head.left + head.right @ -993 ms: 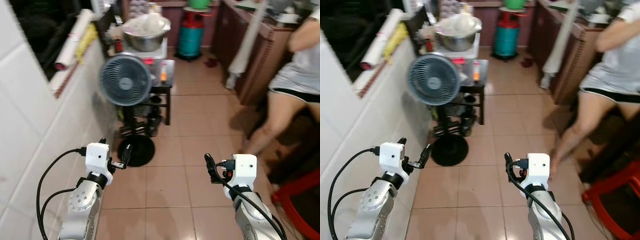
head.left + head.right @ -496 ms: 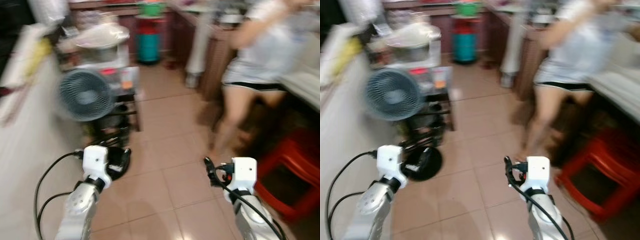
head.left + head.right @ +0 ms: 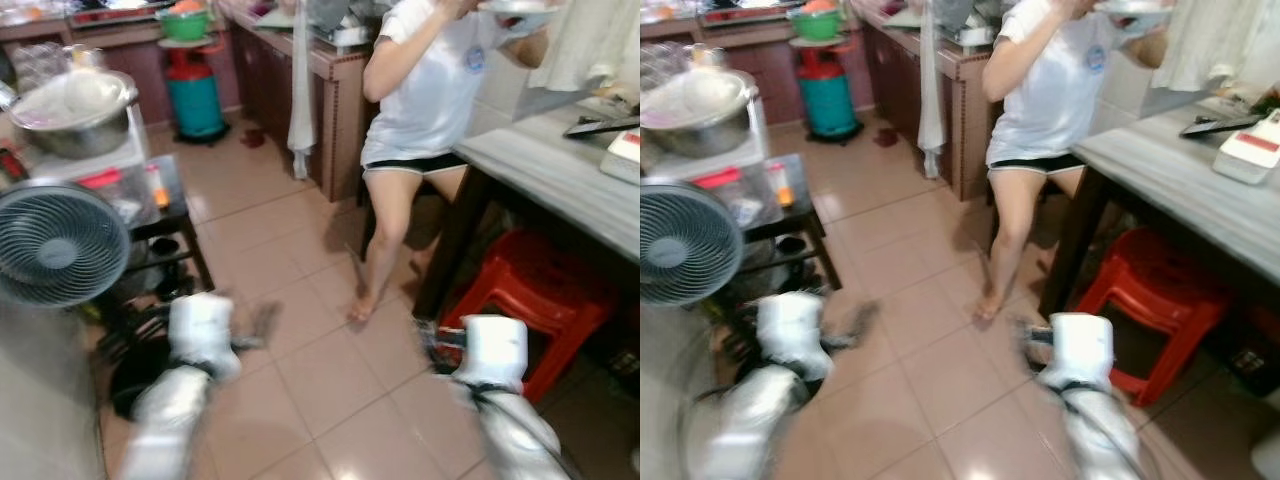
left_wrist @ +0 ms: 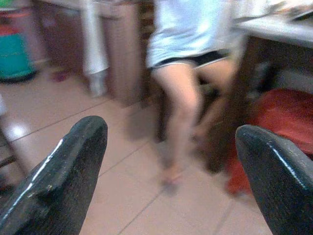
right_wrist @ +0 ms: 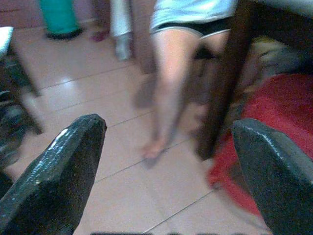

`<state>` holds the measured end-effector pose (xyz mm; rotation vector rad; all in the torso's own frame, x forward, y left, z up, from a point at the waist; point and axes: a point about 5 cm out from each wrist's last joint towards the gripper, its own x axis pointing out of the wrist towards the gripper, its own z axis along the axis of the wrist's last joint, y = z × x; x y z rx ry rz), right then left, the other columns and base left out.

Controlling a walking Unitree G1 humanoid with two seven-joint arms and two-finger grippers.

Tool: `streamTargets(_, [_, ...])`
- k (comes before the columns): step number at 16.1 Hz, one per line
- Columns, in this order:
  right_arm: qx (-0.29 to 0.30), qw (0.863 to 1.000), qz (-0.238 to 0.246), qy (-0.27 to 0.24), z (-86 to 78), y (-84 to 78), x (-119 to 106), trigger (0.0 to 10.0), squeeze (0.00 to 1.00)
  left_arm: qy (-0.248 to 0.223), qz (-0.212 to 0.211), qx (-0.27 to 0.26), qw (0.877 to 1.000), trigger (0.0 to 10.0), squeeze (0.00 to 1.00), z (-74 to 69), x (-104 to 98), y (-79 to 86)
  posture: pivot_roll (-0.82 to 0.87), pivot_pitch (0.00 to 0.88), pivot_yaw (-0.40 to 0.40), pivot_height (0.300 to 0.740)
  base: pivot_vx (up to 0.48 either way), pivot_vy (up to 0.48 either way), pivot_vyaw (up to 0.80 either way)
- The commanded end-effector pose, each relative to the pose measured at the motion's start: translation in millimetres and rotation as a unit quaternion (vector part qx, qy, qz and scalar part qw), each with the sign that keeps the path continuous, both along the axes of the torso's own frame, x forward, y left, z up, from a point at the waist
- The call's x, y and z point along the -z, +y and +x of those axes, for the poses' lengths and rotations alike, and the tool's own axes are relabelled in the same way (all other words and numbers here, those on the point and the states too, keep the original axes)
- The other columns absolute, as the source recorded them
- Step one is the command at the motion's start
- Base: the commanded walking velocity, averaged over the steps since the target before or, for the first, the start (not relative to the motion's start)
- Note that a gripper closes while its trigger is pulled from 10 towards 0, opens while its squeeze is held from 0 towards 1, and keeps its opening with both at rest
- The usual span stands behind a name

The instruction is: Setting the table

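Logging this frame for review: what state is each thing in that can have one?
left gripper: open, empty.
right gripper: open, empty.
person: sitting beside the table.
red stool: upright, tucked partly under the table.
fan: upright; spinning or not, cannot tell.

One person (image 3: pixel 420 90) sitting, bare feet on the tiled floor. One red plastic stool (image 3: pixel 535 295) under one grey counter (image 3: pixel 560 185). One standing fan (image 3: pixel 60 245). One teal gas cylinder (image 3: pixel 195 95). One large steel bowl (image 3: pixel 70 115). My two arms, two black fingers (image 4: pixel 63 181) each.
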<state>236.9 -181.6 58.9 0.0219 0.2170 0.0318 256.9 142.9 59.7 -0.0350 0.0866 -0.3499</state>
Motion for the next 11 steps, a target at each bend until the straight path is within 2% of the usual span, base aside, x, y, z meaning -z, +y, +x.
streamTargets(1, [-0.015,1.0,0.013,-0.011,3.5,11.9,-5.2,10.0,0.0,0.002,0.013,-0.019,1.0,10.0,0.0,-1.5,1.3,16.5,0.03,0.0,0.013,0.74,0.285,0.0,-0.75])
streamTargets(11, [-0.019,1.0,0.021,-0.008,2.1,15.6,-4.6,10.0,0.0,0.007,0.018,-0.012,1.0,10.0,0.0,-2.2,6.1,15.5,0.03,0.0,0.013,0.74,0.285,0.0,-0.75])
